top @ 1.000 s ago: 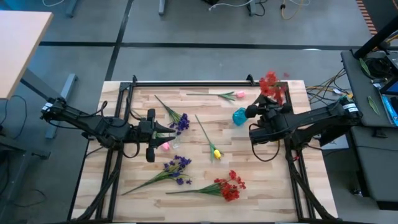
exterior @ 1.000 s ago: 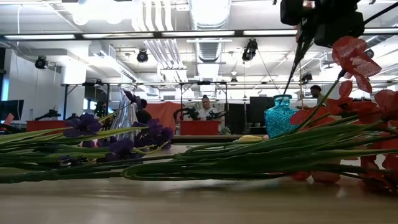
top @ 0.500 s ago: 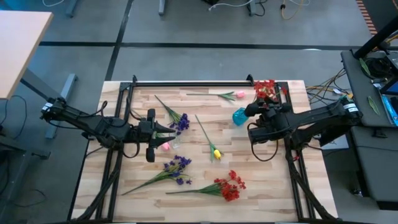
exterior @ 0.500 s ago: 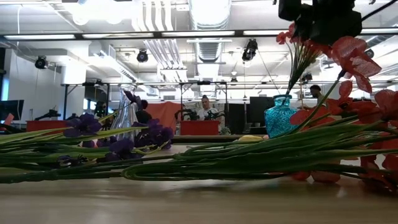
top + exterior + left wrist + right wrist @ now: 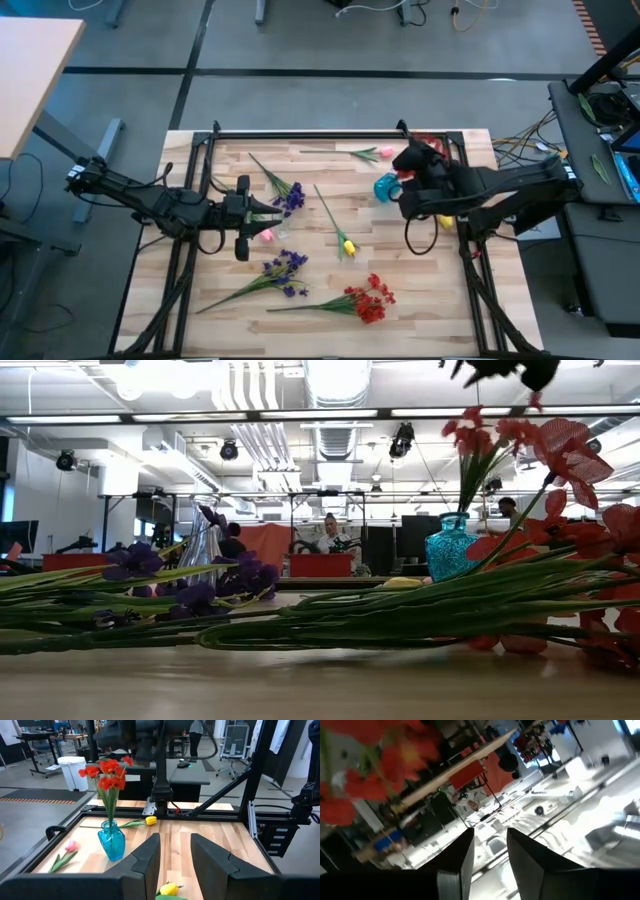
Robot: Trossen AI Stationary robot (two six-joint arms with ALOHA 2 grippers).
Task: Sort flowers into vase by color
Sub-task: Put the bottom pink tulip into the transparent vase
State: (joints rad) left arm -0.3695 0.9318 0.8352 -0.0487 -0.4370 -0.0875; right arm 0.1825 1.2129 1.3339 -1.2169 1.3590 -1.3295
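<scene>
A red blossom spray [image 5: 107, 772] stands upright with its stems in the blue glass vase [image 5: 111, 840], also in the low view as the red spray [image 5: 490, 435] and blue vase [image 5: 452, 547]. My right gripper [image 5: 410, 158] hangs open just above those blossoms, touching nothing; its fingers [image 5: 525, 855] stand apart. My left gripper [image 5: 175, 855] is open and level above the table's left half, beside a purple spray [image 5: 290, 195]. On the table lie another purple spray [image 5: 285, 270], a second red spray [image 5: 368, 298], a yellow tulip [image 5: 347, 245] and a pink tulip [image 5: 383, 152].
A clear glass vase [image 5: 203, 545] with a purple blossom stands on the left side in the low view. A pink bud [image 5: 266, 236] lies by my left gripper. Another yellow tulip [image 5: 150, 820] lies beyond the blue vase. A black frame [image 5: 300, 133] rims the table.
My right gripper held the red spray over the blue vase. The spray swung from slanting to upright and its stems went down into the vase. The gripper then rose clear, leaving the spray standing.
</scene>
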